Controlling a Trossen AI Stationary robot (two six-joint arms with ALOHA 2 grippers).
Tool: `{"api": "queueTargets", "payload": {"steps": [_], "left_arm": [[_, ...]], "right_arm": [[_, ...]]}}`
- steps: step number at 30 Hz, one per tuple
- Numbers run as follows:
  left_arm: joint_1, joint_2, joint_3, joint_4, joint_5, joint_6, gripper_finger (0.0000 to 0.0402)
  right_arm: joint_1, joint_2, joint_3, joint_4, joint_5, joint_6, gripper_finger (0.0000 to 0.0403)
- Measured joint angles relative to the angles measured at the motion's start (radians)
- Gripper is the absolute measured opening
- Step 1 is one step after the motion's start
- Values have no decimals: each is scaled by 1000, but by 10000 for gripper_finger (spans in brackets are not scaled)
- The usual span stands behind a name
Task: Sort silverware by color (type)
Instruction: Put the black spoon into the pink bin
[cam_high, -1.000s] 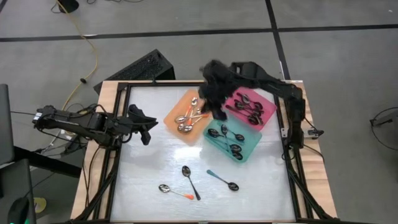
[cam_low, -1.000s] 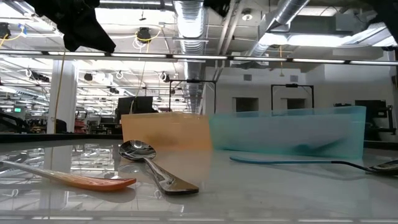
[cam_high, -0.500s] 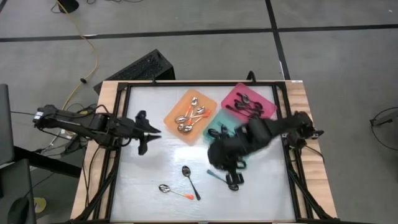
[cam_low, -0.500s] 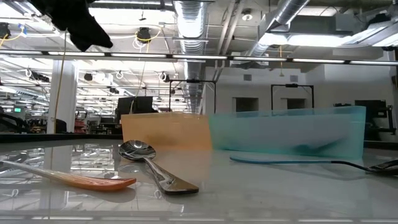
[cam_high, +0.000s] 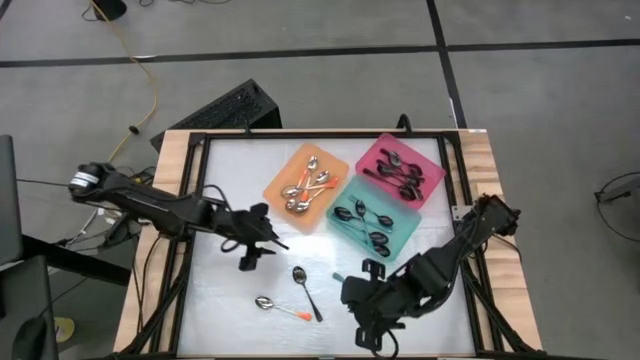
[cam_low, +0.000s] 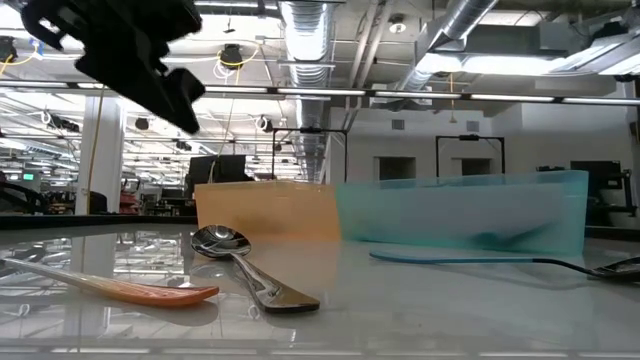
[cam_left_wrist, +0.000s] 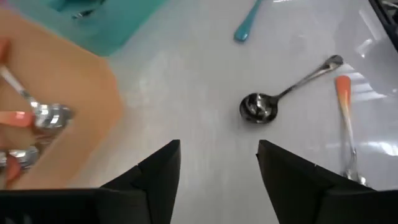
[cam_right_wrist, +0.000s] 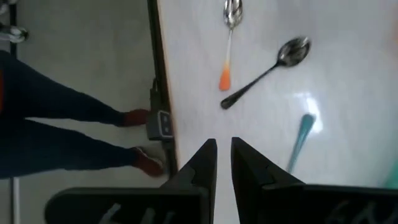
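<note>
You're looking at a job that's mostly done: the orange tray (cam_high: 305, 187) is holding orange-handled spoons, the teal tray (cam_high: 373, 226) just beside it teal ones, the pink tray (cam_high: 403, 170) black ones. Three spoons are still lying loose on the tabletop (cam_high: 240, 305), all on the near side of the orange tray: the black spoon (cam_high: 304, 287), the orange-handled spoon (cam_high: 277, 306) just beside it, and the teal-handled spoon (cam_left_wrist: 249, 20), which the right arm is covering in the high view.

The left gripper (cam_high: 262, 243) is hovering btwn the orange tray and the black spoon, jaws apart, empty. The right gripper (cam_right_wrist: 223, 163) is sitting near the tabletop's front edge, well apart from the orange tray, jaws nearly together, holding nothing.

Both wrist views are showing you the teal handle; only the right wrist view is catching a person's legs (cam_right_wrist: 62, 130) beside the tabletop.
</note>
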Motion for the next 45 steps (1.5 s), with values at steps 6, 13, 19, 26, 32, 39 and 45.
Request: {"api": "queueTargets", "payload": {"steps": [6, 13, 19, 26, 32, 39, 45], "left_arm": [[-18, 148, 0, 174, 23, -128, 208], [-49, 290, 0, 391, 23, -342, 209], [-79, 412, 0, 429, -108, -453, 209], [-133, 543, 0, 507, -113, -574, 209], [-176, 578, 4, 540, -133, -597, 197], [-180, 580, 2, 530, -128, -602, 88], [-166, 579, 4, 519, -73, -684, 11]], "right_arm": [[36, 2, -106, 26, -3, 95, 56], [90, 2, -186, 35, -4, 108, 56], [140, 2, -238, 96, -5, 118, 56], [186, 2, -242, 98, 48, 137, 56], [215, 1, -242, 90, 96, 147, 56], [213, 1, -242, 92, 129, 147, 56], [214, 1, -242, 91, 174, 139, 56]]}}
